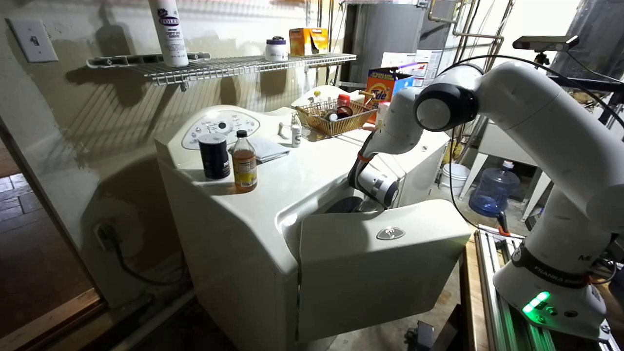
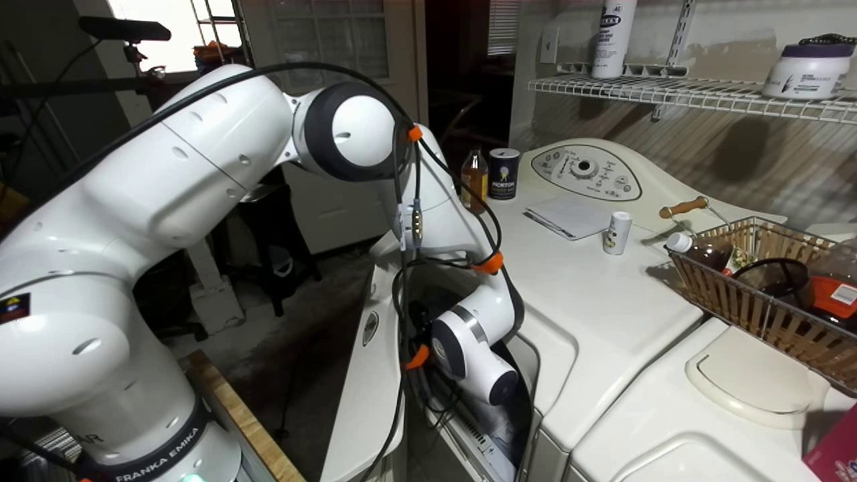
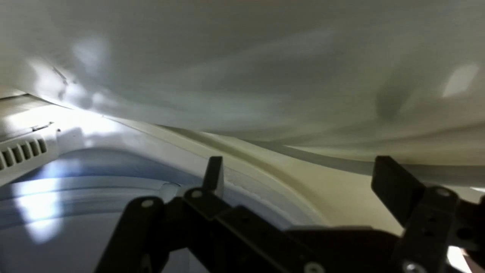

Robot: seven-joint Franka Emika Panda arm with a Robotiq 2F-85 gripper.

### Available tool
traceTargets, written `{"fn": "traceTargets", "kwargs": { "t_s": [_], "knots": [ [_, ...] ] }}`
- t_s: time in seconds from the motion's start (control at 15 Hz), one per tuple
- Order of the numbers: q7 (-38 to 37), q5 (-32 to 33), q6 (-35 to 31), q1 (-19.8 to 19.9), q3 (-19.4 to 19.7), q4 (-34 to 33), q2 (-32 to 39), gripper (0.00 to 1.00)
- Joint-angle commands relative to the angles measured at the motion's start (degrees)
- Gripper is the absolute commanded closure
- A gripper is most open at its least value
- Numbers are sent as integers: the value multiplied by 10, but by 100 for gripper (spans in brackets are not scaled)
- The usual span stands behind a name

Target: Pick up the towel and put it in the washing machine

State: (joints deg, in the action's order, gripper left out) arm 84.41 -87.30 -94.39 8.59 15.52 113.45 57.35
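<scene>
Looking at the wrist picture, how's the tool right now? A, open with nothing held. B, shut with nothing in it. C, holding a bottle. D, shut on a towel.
A: in the wrist view the fingers of the tool stand well apart, with only parts of the machine showing behind the gap.

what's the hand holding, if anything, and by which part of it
Nothing is held: in the wrist view the hand is open, its fingers apart with nothing gripped between.
</scene>
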Motion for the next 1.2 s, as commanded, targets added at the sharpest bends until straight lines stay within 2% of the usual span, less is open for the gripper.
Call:
{"fn": "traceTargets", "kwargs": {
  "t_s": [0.0, 0.13, 0.4, 0.93, 1.13],
  "knots": [
    [-60, 80, 2, 3, 4, -12, -2, 0],
    [-87, 110, -9, 2, 7, -6, -7, 0],
    [-138, 111, -41, 3, 5, 12, -22, 0],
    [-285, 58, -140, -1, -18, 65, -61, 0],
    [-306, 47, -179, 0, -22, 80, -80, 0]
  ]
}}
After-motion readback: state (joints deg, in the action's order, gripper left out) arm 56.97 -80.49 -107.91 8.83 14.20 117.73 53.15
